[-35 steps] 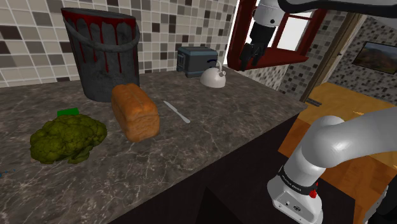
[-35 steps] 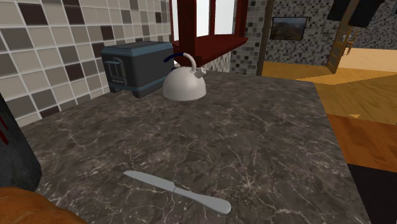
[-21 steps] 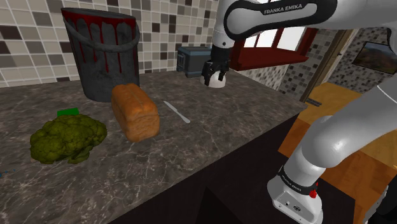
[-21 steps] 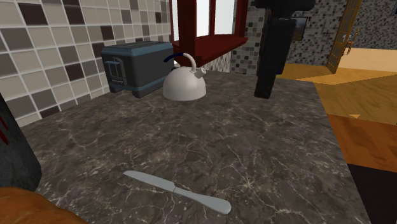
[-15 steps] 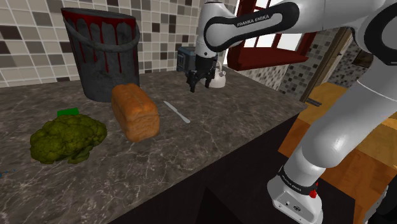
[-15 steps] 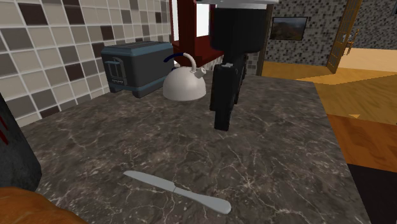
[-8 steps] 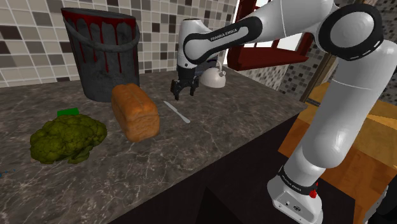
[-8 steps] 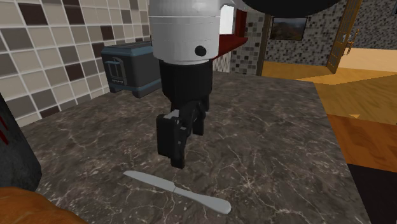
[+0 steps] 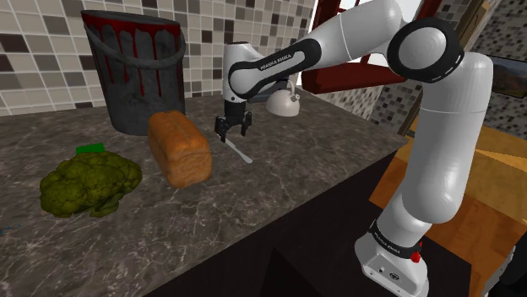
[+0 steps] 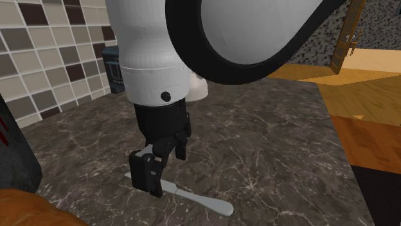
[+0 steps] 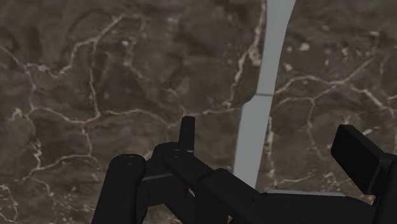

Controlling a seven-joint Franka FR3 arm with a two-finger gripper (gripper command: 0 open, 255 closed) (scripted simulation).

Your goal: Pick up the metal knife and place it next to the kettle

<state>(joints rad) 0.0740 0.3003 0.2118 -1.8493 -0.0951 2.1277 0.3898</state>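
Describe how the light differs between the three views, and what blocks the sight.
Shoulder view: even, moderate light on the countertop. Second exterior view: the white arm stands close and hides most of the kettle. Wrist view: dim; the pale knife stands out against the dark countertop.

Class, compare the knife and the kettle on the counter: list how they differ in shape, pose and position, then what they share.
The knife is thin and lies flat; the kettle is rounded and stands upright. The knife is under the tool; the kettle stands apart, farther back. Both rest on the counter.
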